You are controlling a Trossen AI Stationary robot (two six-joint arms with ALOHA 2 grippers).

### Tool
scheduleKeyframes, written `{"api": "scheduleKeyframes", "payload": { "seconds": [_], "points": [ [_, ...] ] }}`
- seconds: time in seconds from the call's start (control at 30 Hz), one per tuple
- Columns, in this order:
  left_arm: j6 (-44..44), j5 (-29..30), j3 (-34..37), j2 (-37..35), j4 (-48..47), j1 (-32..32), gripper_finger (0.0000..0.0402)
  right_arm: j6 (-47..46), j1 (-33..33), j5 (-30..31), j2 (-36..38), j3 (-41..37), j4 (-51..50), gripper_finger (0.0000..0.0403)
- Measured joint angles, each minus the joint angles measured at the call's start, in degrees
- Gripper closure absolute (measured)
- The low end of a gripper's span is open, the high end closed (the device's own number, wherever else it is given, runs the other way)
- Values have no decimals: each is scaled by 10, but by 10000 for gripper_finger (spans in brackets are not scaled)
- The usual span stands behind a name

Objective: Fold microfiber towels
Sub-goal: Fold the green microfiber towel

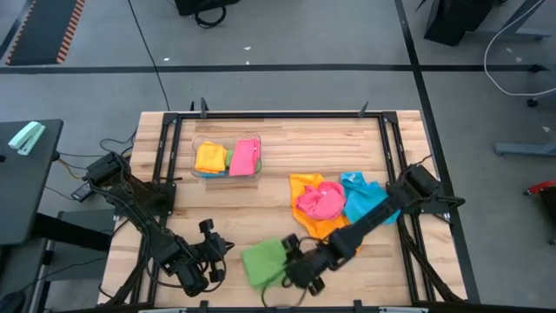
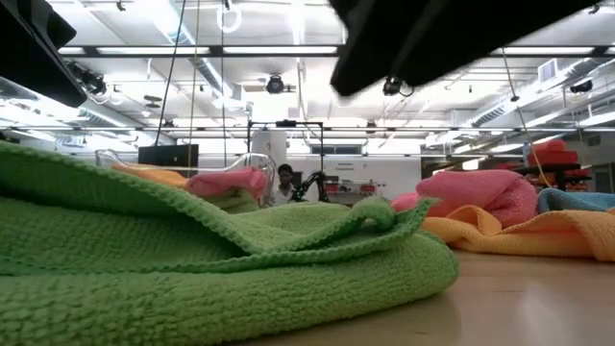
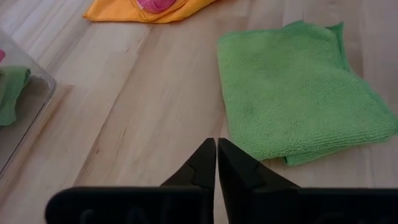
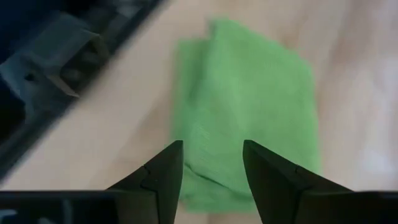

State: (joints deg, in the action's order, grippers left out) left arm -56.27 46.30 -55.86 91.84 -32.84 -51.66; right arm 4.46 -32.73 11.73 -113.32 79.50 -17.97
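Observation:
A green microfiber towel lies folded flat on the wooden table near its front edge; it also fills the foreground of the low view. My right gripper hangs open just above the towel's right part, its fingers pointing slantwise down with nothing between them; it shows in the high view too. My left gripper is shut and empty, a little to the left of the green towel, above bare table. An orange, a pink and a blue towel lie in a loose heap at the right.
A clear plastic bin at the far left middle holds folded yellow and pink towels. The heap of towels lies beside my right arm. Bare wood stretches between bin, heap and green towel. A black frame rims the table.

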Motion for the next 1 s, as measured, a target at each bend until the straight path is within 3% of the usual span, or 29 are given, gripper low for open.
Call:
{"api": "scheduleKeyframes", "payload": {
  "seconds": [0.4, 0.57, 0.67, 1.0],
  "points": [
    [1, 0, 0, 0, 11, 0, 385, 106, -31, 8, -63, -12, 89, 208],
    [1, 0, 0, 0, 14, 0, 379, 138, -32, 41, -71, -12, 91, 209],
    [1, 0, 0, 0, 14, 0, 374, 143, -32, 63, -71, -12, 85, 219],
    [1, 0, 0, 0, 13, 0, 383, 156, -31, 56, -71, -12, 45, 287]
  ]
}}
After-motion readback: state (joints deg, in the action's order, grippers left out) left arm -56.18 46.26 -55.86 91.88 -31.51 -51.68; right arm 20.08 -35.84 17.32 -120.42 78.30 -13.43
